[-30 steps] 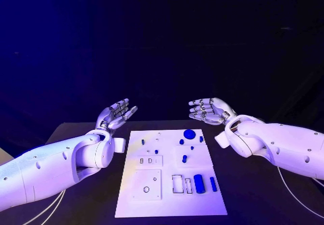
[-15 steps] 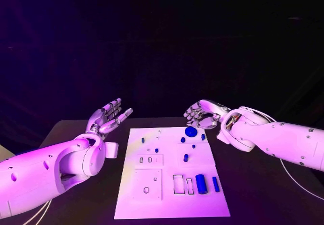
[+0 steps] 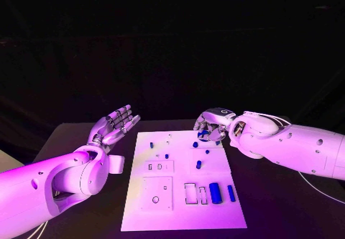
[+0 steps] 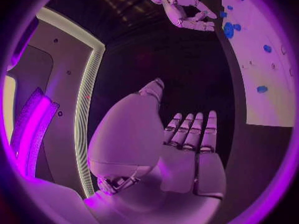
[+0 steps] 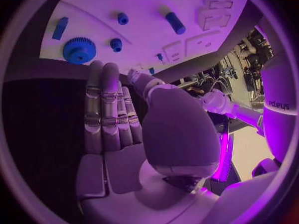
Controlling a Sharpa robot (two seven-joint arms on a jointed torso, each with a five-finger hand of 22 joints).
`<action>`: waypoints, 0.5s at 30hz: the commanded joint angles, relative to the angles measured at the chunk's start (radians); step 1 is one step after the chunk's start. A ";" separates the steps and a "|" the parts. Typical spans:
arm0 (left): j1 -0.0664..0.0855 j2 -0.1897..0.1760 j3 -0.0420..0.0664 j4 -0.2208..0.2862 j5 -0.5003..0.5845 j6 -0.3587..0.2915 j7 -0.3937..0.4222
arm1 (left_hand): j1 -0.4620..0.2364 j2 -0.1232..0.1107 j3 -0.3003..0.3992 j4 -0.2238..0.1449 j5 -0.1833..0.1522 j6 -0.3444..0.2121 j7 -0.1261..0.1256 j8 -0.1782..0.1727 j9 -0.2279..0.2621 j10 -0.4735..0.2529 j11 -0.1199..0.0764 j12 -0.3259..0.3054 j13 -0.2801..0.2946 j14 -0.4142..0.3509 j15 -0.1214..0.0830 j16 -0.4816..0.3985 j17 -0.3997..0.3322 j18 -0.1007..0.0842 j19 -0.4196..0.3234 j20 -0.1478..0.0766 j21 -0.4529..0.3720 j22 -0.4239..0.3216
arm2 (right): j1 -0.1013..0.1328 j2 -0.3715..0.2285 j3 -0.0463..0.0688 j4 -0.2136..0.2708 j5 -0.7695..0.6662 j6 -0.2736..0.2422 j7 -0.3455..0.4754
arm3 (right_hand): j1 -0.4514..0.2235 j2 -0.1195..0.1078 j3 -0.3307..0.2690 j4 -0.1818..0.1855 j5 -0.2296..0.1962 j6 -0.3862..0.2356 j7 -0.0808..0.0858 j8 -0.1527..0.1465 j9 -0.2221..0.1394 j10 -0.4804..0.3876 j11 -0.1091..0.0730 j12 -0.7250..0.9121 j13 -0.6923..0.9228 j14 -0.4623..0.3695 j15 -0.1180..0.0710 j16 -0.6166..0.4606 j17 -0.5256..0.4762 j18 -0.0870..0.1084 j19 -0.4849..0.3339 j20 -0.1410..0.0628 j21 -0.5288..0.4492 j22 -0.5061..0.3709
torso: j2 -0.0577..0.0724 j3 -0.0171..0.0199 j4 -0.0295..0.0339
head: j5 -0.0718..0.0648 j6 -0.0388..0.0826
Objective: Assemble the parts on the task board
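Hovering empty with fingers apart, the right hand is poised by the small blue toothed plastic gear, judged light, rigid and best pinched by its rim.

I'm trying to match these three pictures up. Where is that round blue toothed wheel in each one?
Head view: the gear lies at the task board's far end, partly behind the right hand.
Left wrist view: the gear lies by the board's edge, under the right hand.
Right wrist view: the gear lies just beyond the fingertips.
Shared landmark: the white board.
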 commanded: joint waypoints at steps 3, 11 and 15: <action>0.002 -0.004 0.001 0.018 0.027 0.056 0.005 | 0.003 0.003 0.054 -0.016 -0.003 0.386 0.125 0.154 0.081 0.429 -0.018 0.115 0.034 0.311 -0.033 0.126 0.069 0.018 0.227 -0.007 0.092 0.032 | -0.004 0.012 0.000 -0.005 -0.098 0.060 -0.034 | 0.003 -0.024 0.006 0.025 0.011 0.005 -0.001 -0.009 -0.001 -0.004 0.000 -0.004 0.002 0.010 -0.006 0.131 0.092 0.008 0.002 -0.004 0.068 0.058 | 0.012 0.0028 0.0110 | -0.004 -0.002; 0.002 -0.008 0.001 0.027 0.026 0.078 -0.005 | -0.002 -0.016 0.093 -0.016 -0.003 0.396 0.110 0.202 0.091 0.471 -0.034 0.130 0.029 0.337 -0.050 0.182 0.101 0.033 0.264 -0.007 0.112 0.034 | -0.009 0.027 -0.001 -0.018 -0.118 0.083 -0.044 | 0.002 -0.034 0.003 0.045 0.011 0.002 -0.004 -0.014 0.003 -0.019 0.003 -0.004 0.002 -0.009 -0.004 0.238 0.155 -0.012 0.020 -0.001 0.233 0.249 | 0.021 0.0047 0.0153 | -0.007 -0.002; 0.002 -0.011 0.001 0.032 0.025 0.087 -0.009 | -0.002 -0.019 0.098 -0.016 -0.004 0.394 0.110 0.206 0.092 0.466 -0.033 0.127 0.026 0.331 -0.049 0.184 0.103 0.033 0.264 -0.007 0.111 0.033 | -0.012 0.031 -0.002 -0.024 -0.128 0.086 -0.053 | 0.004 -0.035 -0.009 0.056 0.010 0.003 -0.004 -0.014 0.006 -0.036 0.004 -0.004 0.002 0.003 -0.002 0.364 0.266 -0.030 0.044 0.001 0.358 0.397 | 0.025 0.0055 0.0172 | -0.008 -0.003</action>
